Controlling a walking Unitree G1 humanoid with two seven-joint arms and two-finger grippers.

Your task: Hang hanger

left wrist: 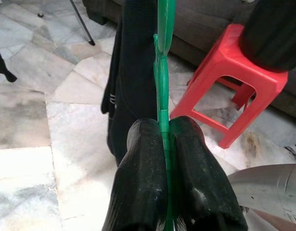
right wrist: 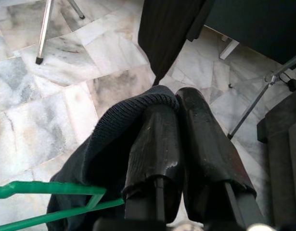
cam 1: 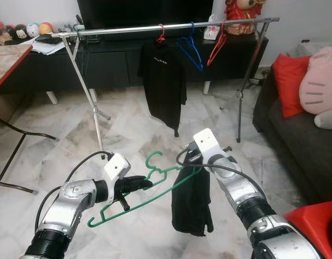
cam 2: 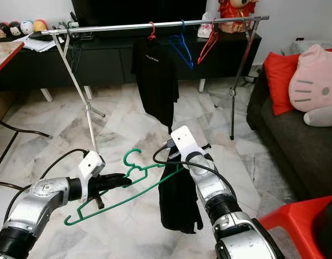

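Left gripper (left wrist: 164, 159) clamps green hanger (cam 1: 134, 194); right gripper (right wrist: 179, 130) pinches dark garment (cam 1: 191, 199). Rack rail (cam 1: 166, 27) at 12 o'clock, hanging prob not started.

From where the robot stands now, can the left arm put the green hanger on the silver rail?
Probably not yet. The left gripper holds the green hanger low, while the silver rail stands farther ahead and higher, across open floor. The robot would likely need to step closer first.
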